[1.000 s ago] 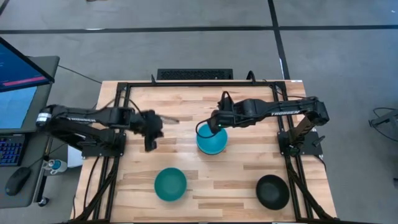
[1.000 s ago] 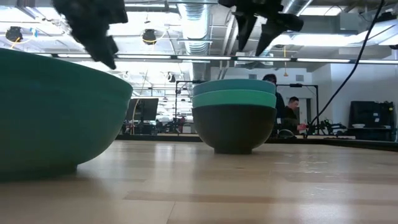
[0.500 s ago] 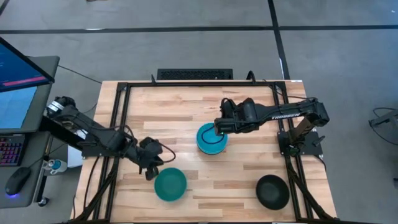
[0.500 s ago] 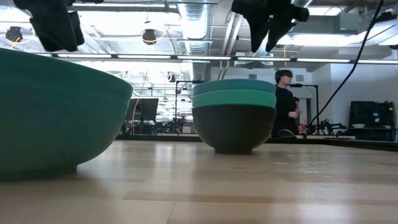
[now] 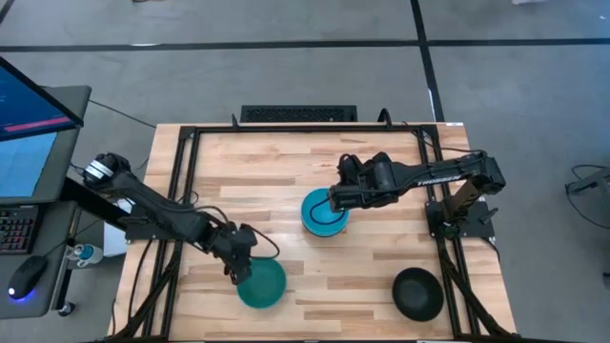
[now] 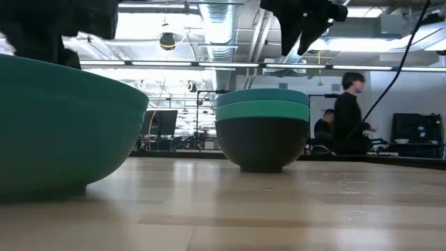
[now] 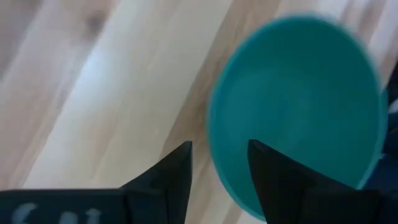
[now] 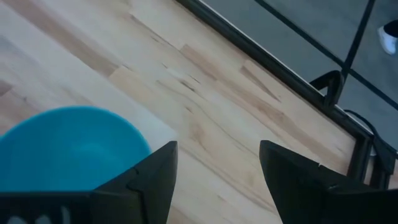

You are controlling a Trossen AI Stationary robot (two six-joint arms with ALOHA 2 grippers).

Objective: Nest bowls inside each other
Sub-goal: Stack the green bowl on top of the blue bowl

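Note:
A teal-green bowl (image 5: 261, 284) rests on its base at the table's near left; it fills the left of the low view (image 6: 63, 125). My left gripper (image 5: 240, 265) is open at that bowl's left rim (image 7: 214, 155), one finger outside the bowl and one over its inside. A stack of three nested bowls (image 5: 323, 212) stands mid-table: black at the bottom, teal-green in the middle, cyan-blue on top (image 6: 263, 132). My right gripper (image 5: 335, 199) is open and empty above the stack's far right rim (image 8: 68, 146). A black bowl (image 5: 417, 292) sits near right. My left gripper comes at the teal-green bowl from above, slanting from the table's left. Its fingers (image 7: 267, 171) stand on either side of the rim (image 7: 211, 134). I cannot tell whether they touch it. The bowl rests on the table.
A black metal frame (image 5: 305, 131) runs around the wooden table top. Bare wood lies between the stack and the two single bowls. A person (image 6: 348, 115) walks in the room beyond the table. A monitor (image 5: 29, 105) stands off the table's left.
My left gripper has swung from the table's left middle toward the near edge and come down onto the teal-green bowl's left rim. My right gripper has stayed above the stack. The bowls have not moved. The person behind has walked to the right.

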